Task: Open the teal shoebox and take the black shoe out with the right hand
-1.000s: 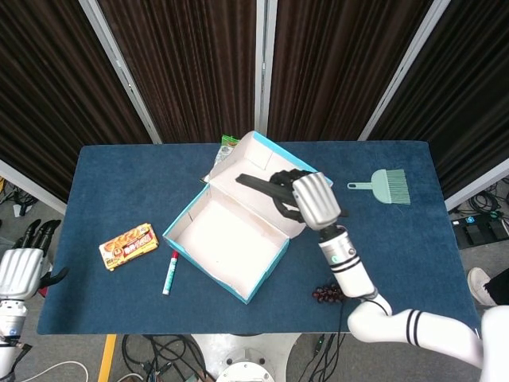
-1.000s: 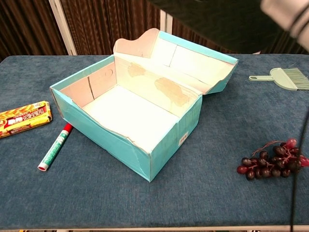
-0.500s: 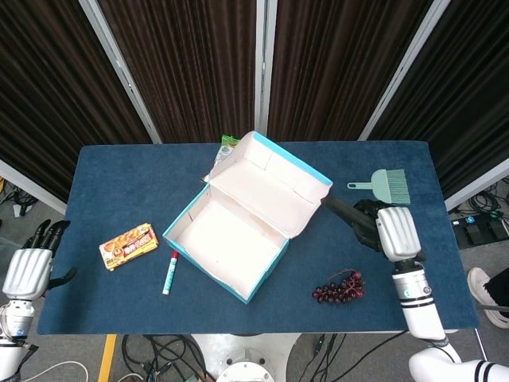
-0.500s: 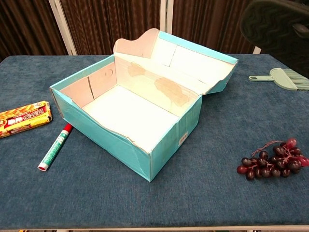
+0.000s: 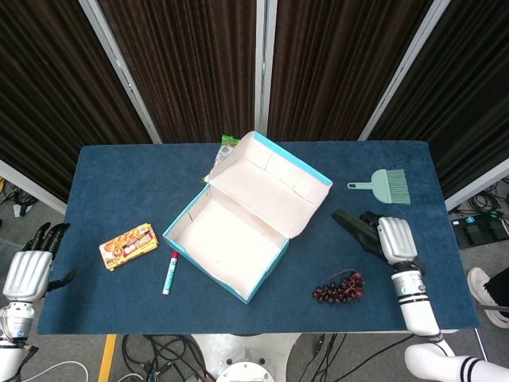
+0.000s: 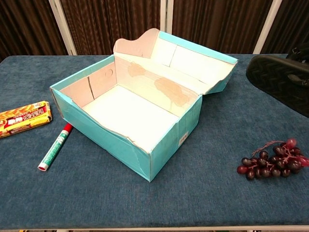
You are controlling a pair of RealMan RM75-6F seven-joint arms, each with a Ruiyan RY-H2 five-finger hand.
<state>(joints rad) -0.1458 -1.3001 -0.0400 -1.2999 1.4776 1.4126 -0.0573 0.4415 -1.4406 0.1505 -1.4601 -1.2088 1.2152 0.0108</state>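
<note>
The teal shoebox [image 5: 231,239] [image 6: 130,121] stands open at the table's middle, lid folded back, its white inside bare. My right hand [image 5: 394,239] holds the black shoe [image 5: 356,227] [image 6: 280,79] to the right of the box, low over the blue cloth; whether the shoe touches the cloth I cannot tell. In the chest view the shoe enters from the right edge and hides the brush behind it. My left hand [image 5: 30,267] hangs off the table's left edge with its fingers apart, holding nothing.
A teal hand brush [image 5: 384,185] lies at the back right. Dark grapes [image 5: 339,288] [image 6: 273,162] sit in front of the shoe. A snack pack [image 5: 127,245] [image 6: 24,118] and a red-capped marker [image 5: 170,272] [image 6: 54,146] lie left of the box. A green packet [image 5: 229,144] peeks behind the lid.
My right hand carried the black shoe from above the box lid rightwards and down to beside the box. The left hand barely shifted.
</note>
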